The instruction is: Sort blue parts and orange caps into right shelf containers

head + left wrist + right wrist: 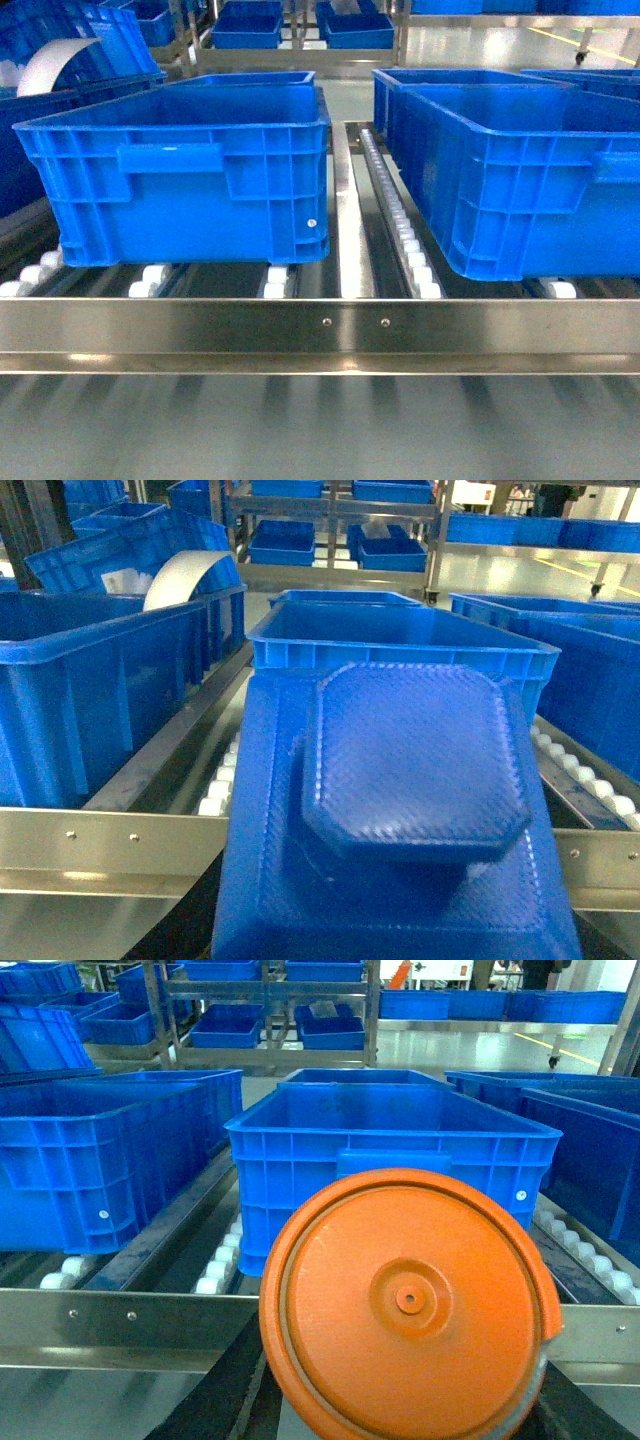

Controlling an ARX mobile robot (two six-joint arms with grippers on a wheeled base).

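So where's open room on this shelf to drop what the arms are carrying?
Both front crates look bare inside: the one behind the orange cap in the right wrist view, and the one behind the blue part in the left wrist view. Between the crates, only a narrow roller lane stays free. The front rail is too thin. Both grippers are partly visible.
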